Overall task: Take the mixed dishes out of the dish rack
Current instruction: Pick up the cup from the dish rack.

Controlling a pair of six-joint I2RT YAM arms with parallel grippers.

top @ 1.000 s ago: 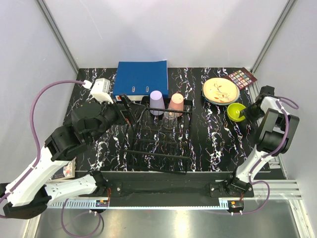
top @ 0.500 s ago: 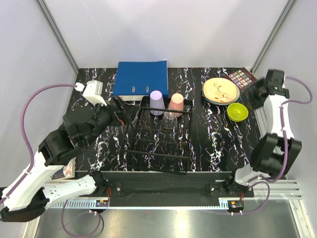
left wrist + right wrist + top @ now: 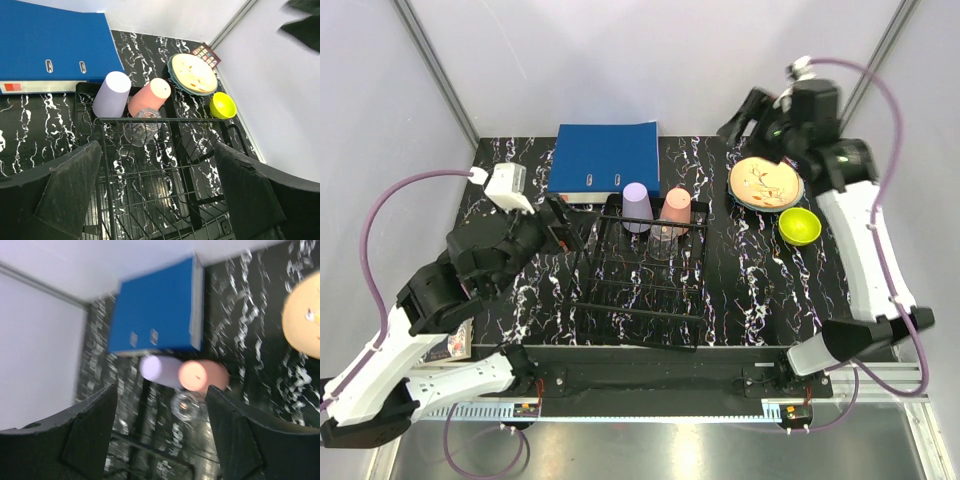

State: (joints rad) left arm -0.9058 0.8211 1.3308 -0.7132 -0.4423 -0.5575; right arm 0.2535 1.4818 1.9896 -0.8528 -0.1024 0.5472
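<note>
- Inside the dish rack point(image 3: 640, 318), a clear glass point(image 3: 661, 241) is waiting, likely slick, fragile; pinch its wall.
- Your left hand point(image 3: 159, 165) and right hand point(image 3: 161, 400) are hanging spread.

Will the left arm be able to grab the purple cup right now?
Probably yes. The left gripper, jaws open, faces the lilac cup over the dish rack rim; nothing covers it, though the salmon-pink cup crowds one side.
</note>
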